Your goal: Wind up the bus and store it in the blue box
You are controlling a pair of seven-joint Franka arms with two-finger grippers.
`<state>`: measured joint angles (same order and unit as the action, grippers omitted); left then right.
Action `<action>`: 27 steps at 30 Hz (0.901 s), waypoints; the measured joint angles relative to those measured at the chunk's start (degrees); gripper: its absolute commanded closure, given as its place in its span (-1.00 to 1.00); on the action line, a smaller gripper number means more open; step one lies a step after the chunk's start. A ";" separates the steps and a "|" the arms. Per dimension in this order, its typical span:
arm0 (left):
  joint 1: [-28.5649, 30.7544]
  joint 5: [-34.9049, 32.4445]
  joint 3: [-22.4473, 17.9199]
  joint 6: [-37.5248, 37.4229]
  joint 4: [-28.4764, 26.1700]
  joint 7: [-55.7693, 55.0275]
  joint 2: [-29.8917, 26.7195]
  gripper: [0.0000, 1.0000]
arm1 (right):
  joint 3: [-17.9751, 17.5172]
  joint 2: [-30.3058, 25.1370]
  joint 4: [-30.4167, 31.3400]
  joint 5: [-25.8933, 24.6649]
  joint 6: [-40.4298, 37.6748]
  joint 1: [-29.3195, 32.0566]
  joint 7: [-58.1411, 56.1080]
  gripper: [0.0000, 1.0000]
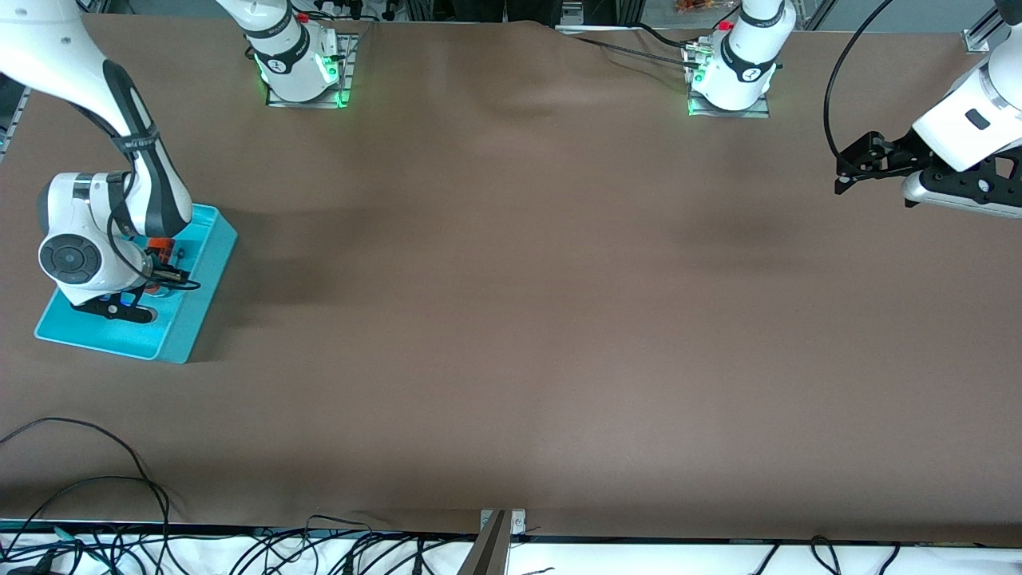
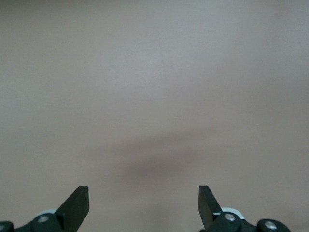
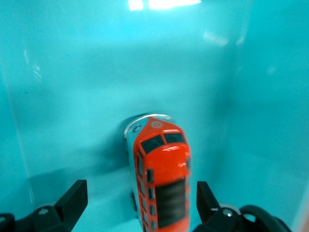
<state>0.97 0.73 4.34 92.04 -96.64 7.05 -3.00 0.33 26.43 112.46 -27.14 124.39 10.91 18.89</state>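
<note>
The orange bus (image 3: 161,179) with a dark roof panel rests on the floor of the blue box (image 3: 72,96). The box (image 1: 192,319) lies at the right arm's end of the table. My right gripper (image 3: 139,200) is down inside the box, open, with a finger on each side of the bus. One finger (image 3: 205,200) is close beside the bus and the other (image 3: 72,198) stands well apart from it. In the front view the right arm's wrist hides part of the bus. My left gripper (image 1: 838,180) is open and empty, held above bare table at the left arm's end; it also shows in the left wrist view (image 2: 144,203).
The brown table cover (image 1: 511,319) spreads between the two arms. Loose black cables (image 1: 120,479) lie along the table edge nearest the front camera. The arm bases (image 1: 299,72) stand along the edge farthest from the front camera.
</note>
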 measured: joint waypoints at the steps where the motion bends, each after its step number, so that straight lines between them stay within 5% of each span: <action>1: 0.00 0.00 0.00 0.00 0.00 0.00 0.00 -1.00 | -0.38 -0.78 -0.27 0.48 -0.69 -0.22 0.34 -1.00; 27: 0.00 0.00 0.00 0.00 0.00 0.00 0.00 -1.00 | -6.10 -14.17 -2.79 12.89 -8.89 -0.69 -1.34 -1.00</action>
<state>0.98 0.73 4.34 92.04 -96.64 7.05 -3.00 -5.77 12.25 109.67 -14.25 115.50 10.22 17.55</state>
